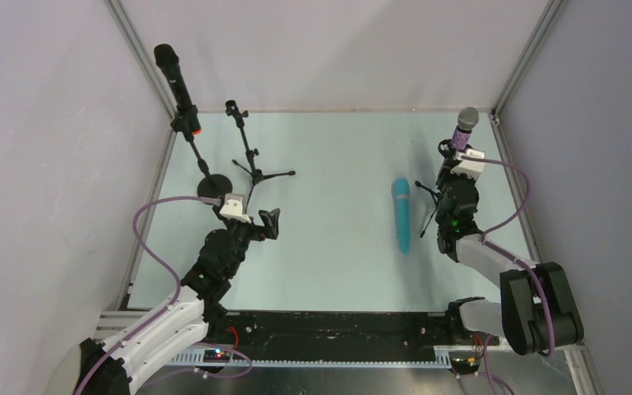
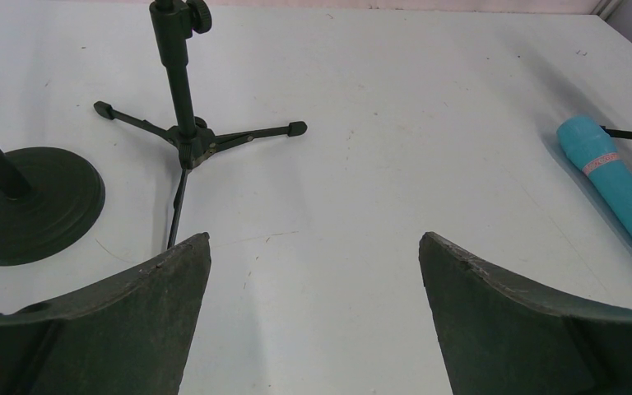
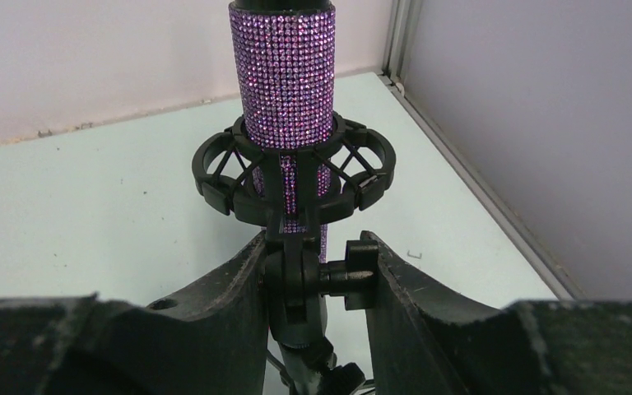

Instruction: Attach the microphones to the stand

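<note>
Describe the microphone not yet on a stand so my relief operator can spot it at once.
Look at the right half of the pale table, just left of the right arm. The turquoise-blue microphone lies flat there, lengthways toward the back wall. Unlike the black microphone and the purple glitter microphone, both held up in stands, it is plain and lying down.
</note>
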